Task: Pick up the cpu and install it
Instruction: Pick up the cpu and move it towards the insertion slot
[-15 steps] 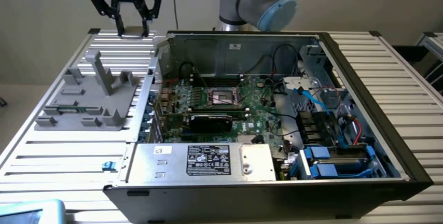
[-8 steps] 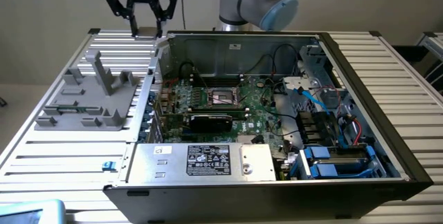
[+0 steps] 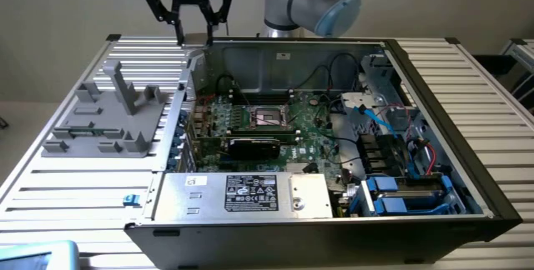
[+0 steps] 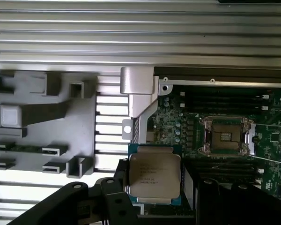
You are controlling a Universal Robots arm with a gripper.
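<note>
The cpu (image 4: 154, 174), a flat square chip with a dull silver top and printed lettering, is clamped between my gripper's (image 4: 155, 183) black fingers (image 4: 118, 185). In the exterior view the gripper (image 3: 194, 41) hangs high above the back left corner of the open computer case (image 3: 442, 95), over the case wall. The socket (image 3: 269, 117), a metal frame with a dark centre, lies open on the green motherboard (image 3: 313, 139), lower down and toward the exterior view's right of the gripper. In the wrist view the socket (image 4: 226, 136) sits off to one side of the held chip.
A grey moulded fixture (image 3: 109, 120) with upright posts stands on the slatted table (image 3: 67, 189), at the exterior view's left of the case. A silver labelled box (image 3: 242, 195) fills the case's near side. Cables and blue drive bays (image 3: 401, 195) crowd the right.
</note>
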